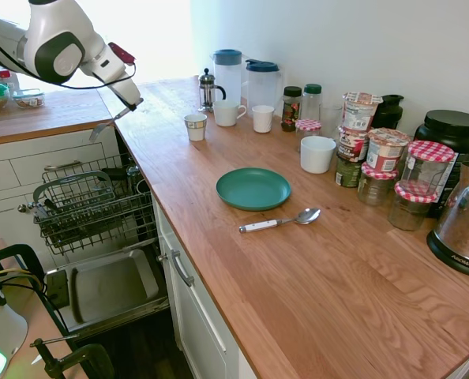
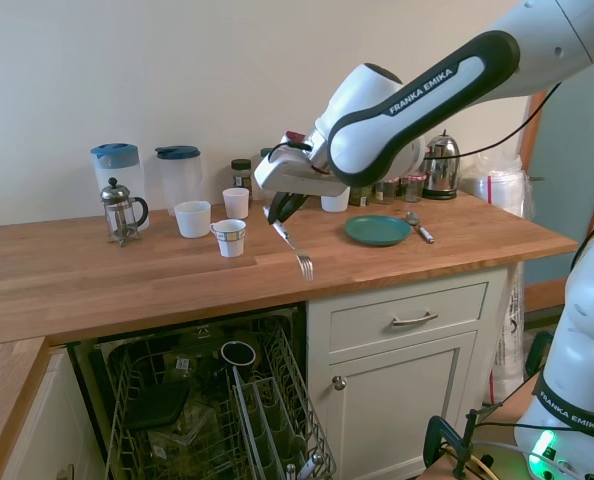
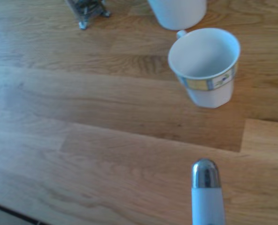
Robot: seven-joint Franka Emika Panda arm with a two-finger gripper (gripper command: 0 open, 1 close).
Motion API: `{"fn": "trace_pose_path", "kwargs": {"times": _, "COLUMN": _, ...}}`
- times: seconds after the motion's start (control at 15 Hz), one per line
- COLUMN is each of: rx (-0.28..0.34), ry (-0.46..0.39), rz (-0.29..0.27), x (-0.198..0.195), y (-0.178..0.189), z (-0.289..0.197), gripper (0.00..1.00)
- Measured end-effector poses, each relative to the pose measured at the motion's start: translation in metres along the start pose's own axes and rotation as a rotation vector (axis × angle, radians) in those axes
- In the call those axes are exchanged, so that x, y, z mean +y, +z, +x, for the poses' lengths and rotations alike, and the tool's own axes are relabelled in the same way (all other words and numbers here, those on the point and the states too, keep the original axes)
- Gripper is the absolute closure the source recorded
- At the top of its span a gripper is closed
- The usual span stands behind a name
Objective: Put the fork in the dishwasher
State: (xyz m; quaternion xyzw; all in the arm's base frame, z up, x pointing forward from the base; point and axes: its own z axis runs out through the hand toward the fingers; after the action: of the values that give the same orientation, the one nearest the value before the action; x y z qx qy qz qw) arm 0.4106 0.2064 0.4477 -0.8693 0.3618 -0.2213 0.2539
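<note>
My gripper [image 1: 131, 99] is shut on the white handle of the fork [image 1: 106, 126], which hangs slanted down with its silver tines lowest. In the second exterior view the gripper [image 2: 278, 216] holds the fork [image 2: 294, 247] over the counter's front edge, tines just past the edge. Below it the dishwasher [image 1: 84, 207] stands open, its dark wire rack [image 2: 217, 410] pulled out and its grey inner door panel [image 1: 108, 286] folded down. The wrist view shows the fork's handle end [image 3: 206, 194] above the wood.
A small patterned cup [image 1: 195, 126] stands on the counter close to the gripper, also seen as the cup [image 3: 207, 65] in the wrist view. Further back are a French press [image 1: 209, 88], jugs and mugs. A teal plate [image 1: 253, 188], a white-handled spoon [image 1: 280, 222] and several jars sit farther along the counter.
</note>
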Motion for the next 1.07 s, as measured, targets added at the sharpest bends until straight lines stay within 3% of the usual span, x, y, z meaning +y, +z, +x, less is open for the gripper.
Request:
{"fn": "trace_pose_path", "kwargs": {"times": 0.4, "rx": -0.061, "ry": -0.112, "rz": 0.117, "x": 0.017, "y": 0.026, "z": -0.09, "gripper": 1.0}}
{"fn": "trace_pose_path", "kwargs": {"times": 0.73, "rx": -0.047, "ry": -0.182, "rz": 0.166, "x": 0.041, "y": 0.075, "z": -0.114, "gripper": 1.0}}
{"fn": "trace_pose_path", "kwargs": {"times": 1.07, "rx": -0.027, "ry": -0.231, "rz": 0.251, "x": 0.044, "y": 0.079, "z": -0.129, "gripper": 1.0}}
